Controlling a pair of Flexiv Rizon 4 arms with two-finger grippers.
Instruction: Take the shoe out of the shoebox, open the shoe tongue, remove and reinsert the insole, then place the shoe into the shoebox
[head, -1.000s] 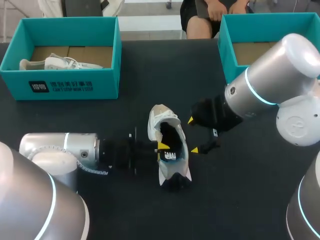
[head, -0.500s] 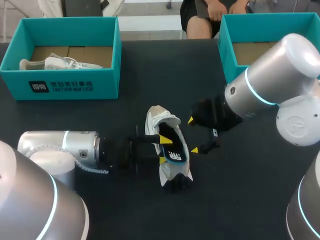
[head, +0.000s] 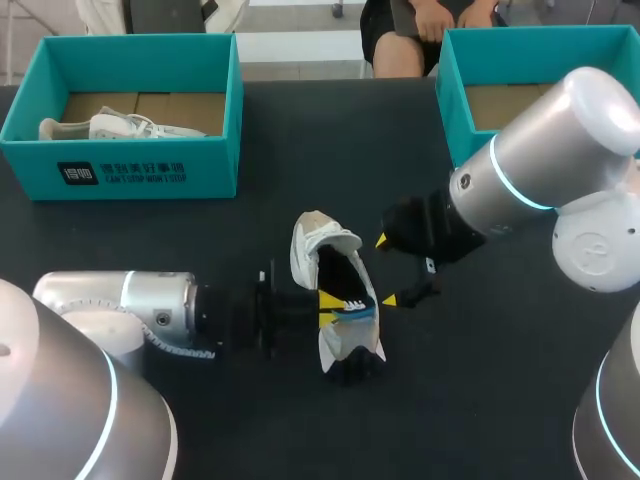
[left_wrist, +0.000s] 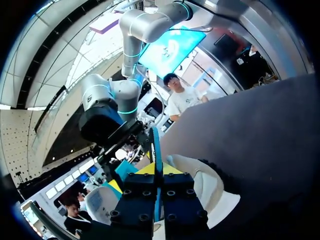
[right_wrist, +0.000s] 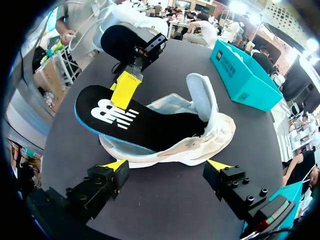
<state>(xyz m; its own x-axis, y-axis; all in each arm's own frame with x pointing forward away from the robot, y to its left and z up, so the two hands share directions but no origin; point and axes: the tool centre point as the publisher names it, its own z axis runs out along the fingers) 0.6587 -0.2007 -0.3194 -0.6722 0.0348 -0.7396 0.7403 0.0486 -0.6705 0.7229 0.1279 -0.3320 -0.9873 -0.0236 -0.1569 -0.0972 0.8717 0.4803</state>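
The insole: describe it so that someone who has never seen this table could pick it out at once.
On the dark table, nearer the robot than the two teal shoeboxes, lies a white shoe. Sticking out of its opening, pinched in the left gripper, is the insole. Unlike the white shoe around it, it is a flat black sheet with a blue edge and white logo.

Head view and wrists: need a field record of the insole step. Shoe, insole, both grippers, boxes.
shoe: white, on the table, tongue open
insole: black, blue edge; one end in the shoe, other end raised out
left gripper: shut on the insole's edge
right gripper: open, by the shoe, not gripping
left box: teal, holds a second white shoe
right box: teal, far right corner
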